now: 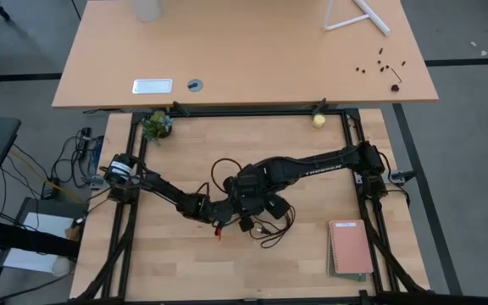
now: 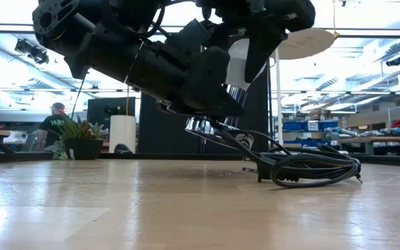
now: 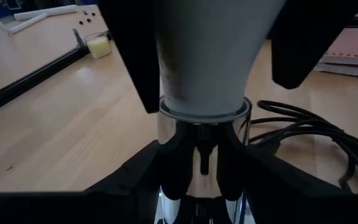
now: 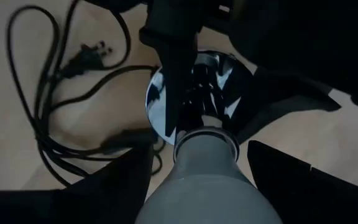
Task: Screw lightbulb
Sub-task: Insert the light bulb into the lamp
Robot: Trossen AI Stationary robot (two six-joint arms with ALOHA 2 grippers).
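Note:
The lightbulb point(image 3: 204, 56) stands upright, white head up, its lower end in the mouth of a chrome socket point(image 3: 201, 140). My right gripper point(image 4: 197, 186) comes down from above and is shut on the bulb's head. My left gripper point(image 3: 201, 190) reaches in from the table's left and is shut on the socket, which the low view shows held above the tabletop point(image 2: 203, 125). Both grippers meet near the table's middle point(image 1: 240, 203). The socket's black cord point(image 2: 304, 170) runs down onto the table. My left gripper has the chrome socket between its two fingers point(image 4: 173, 68), one on each side of the body under the rim. The fingers come nearly level from the table's left. The socket sits mouth up, clear of the table, with its cord trailing down. My right gripper pinches the bulb's white head point(image 3: 166, 68) between its two fingers point(image 3: 132, 56), at the wide part. The fingers point down from above. The bulb stands upright, its narrow lower end point(image 4: 205, 140) in the socket's mouth.
The coiled cord with its plug point(image 1: 265, 224) lies just right of the grippers. A notebook point(image 1: 350, 247) lies near the right front, a pale-yellow candle in a small glass and a small plant point(image 1: 156, 125) at the far edge. A person point(image 2: 53, 121) stands in the room behind.

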